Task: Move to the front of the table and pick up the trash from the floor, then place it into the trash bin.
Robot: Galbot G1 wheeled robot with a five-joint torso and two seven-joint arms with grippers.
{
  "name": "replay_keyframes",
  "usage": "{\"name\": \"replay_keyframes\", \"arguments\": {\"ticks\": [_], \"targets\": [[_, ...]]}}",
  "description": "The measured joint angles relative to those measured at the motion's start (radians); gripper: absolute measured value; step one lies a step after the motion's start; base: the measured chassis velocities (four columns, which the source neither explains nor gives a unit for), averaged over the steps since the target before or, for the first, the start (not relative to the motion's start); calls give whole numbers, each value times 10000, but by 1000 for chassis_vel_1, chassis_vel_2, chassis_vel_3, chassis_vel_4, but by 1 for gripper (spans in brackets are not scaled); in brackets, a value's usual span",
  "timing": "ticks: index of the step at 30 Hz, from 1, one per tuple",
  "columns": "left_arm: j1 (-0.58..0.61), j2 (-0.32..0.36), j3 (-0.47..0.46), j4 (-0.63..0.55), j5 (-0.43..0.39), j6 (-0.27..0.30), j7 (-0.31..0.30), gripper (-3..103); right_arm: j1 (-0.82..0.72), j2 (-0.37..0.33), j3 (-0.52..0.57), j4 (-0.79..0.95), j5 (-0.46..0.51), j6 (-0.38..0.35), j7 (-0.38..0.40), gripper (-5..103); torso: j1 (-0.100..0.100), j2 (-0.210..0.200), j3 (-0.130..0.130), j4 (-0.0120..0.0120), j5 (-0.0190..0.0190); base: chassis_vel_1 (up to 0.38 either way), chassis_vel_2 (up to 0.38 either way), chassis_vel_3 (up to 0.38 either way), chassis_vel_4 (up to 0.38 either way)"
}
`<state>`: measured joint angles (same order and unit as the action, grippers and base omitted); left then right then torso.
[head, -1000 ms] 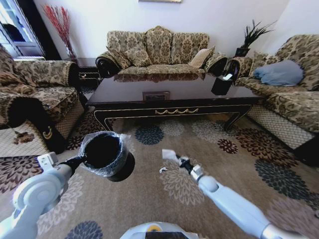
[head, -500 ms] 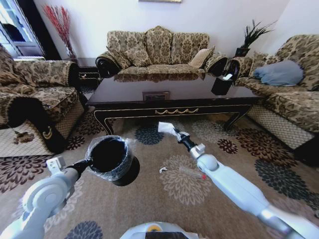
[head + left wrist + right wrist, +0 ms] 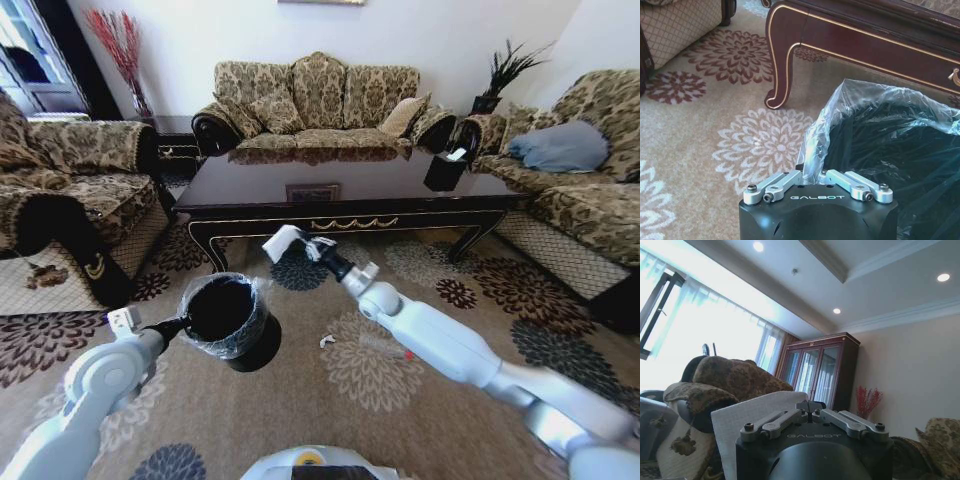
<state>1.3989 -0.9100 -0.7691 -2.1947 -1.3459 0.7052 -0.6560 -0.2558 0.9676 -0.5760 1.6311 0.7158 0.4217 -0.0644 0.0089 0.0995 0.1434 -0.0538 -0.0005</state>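
- Head view: the right claw (image 3: 312,247) is raised in front of the desk (image 3: 340,190), clenched on the white paper (image 3: 283,241), which hangs in the air just before the desk's front edge, up and to the right of the bin (image 3: 224,318).
- The left claw (image 3: 176,325) grips the bin's rim on its left side and holds the bin off the carpet (image 3: 450,400), its mouth tipped toward the camera. The bin is in front of the desk's left leg.
- On the carpet in front of the desk, right of the bin, lie a small white scrap (image 3: 327,340) and the clear bottle (image 3: 385,346) with its red cap; the right arm passes just beside the bottle.
- A black tissue box (image 3: 445,168) stands on the desk's right end.
- Left wrist view: the left claw (image 3: 816,178) is shown close up, its fingers (image 3: 777,185) pinched on the liner (image 3: 880,145) where it folds over the rim. This view also shows the desk's curved gold-trimmed leg (image 3: 782,65) just beyond the bin, a detail the head view gives only small.
- Right wrist view: the right claw (image 3: 811,411) points upward, toward a ceiling with spot lights, a bright window and a wood cabinet (image 3: 817,372). Its fingers meet on the paper (image 3: 747,427), which spreads to one side of the claw. I cannot make out the floor or bin from here.
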Motion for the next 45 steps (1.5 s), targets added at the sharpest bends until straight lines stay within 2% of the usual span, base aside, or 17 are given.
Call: {"name": "replay_keyframes", "arguments": {"ticks": [3, 4, 9, 26, 32, 35, 42, 44, 45], "targets": [[-112, -89, -5, 106, 2, -29, 59, 4, 519, 580, -595, -286, 34, 61, -90, 0, 0, 0, 0, 3, 1, 0, 0, 0, 0], [-112, -89, -5, 106, 2, -29, 59, 4, 519, 580, -595, -286, 34, 61, -90, 0, 0, 0, 0, 3, 1, 0, 0, 0, 0], [-773, 33, 86, 510, -63, -78, 177, 4, 941, 1544, -1044, -577, 52, 64, -38, 0, 0, 0, 0, 3, 4, 0, 0, 0, 0], [-2523, 30, 1318, 1621, -109, -148, 200, 4, 1125, 2413, -1973, -840, -268, 214, -49, 0, 0, 0, 1, 2, 3, 0, 0, 0, 0], [-2721, 84, 1342, 1686, -245, -167, 204, 4, 906, 2664, -2204, -1246, -695, 354, -55, 0, 1, 0, 0, 1, 5, 0, 0, 0, 0], [-2655, 92, 1327, 1685, -248, -167, 217, 4, 807, 2865, -2209, -1873, -1316, 628, -186, 0, 0, 0, 0, 3, 5, 0, 0, 0, 0], [-2464, 161, 1082, 1580, -241, -167, 278, 4, 830, 2817, -2152, -2252, -1522, 725, -355, 0, 0, 0, 0, 2, 5, 0, 0, 0, 0], [-2398, 231, 981, 1563, -239, -167, 323, 4, 832, 2719, -2143, -2232, -1508, 712, -430, 10, -1, 0, 0, 2, 5, 0, 0, 0, 0], [-2365, 262, 926, 1560, -238, -167, 333, 4, 826, 2650, -2142, -2187, -1499, 699, -486, 10, -1, 0, 0, 2, 5, 0, 0, 0, 0]]}}
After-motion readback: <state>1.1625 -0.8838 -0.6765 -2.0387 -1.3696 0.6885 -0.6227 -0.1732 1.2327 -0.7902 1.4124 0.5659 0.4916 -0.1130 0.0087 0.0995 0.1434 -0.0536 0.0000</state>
